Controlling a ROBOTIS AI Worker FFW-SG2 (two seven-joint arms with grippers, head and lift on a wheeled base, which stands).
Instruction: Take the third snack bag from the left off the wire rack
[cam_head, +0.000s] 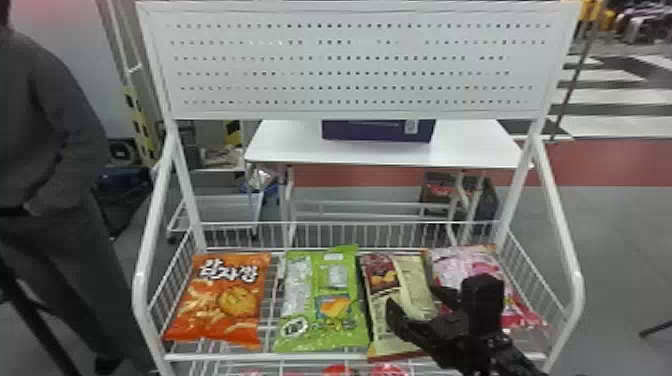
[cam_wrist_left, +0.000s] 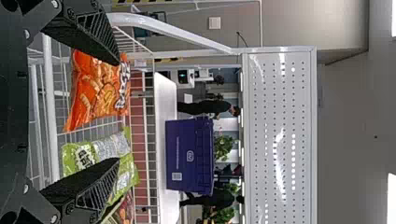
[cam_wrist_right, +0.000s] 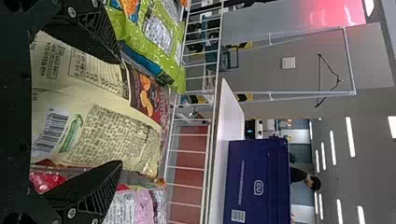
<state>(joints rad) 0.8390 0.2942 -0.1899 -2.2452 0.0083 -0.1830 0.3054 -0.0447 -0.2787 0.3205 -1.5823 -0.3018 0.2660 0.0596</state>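
Right gripper (cam_head: 422, 306) hangs, jaws spread wide — the third snack bag (cam_head: 400, 282) lies beneath it on the wire rack (cam_head: 350, 234).

beige snack bag (cam_head: 406, 282) flat on rack (cam_head: 225, 356)

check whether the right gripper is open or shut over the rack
Open. In the right wrist view the right gripper has its two fingers wide apart, with the beige snack bag showing between them, unclamped.
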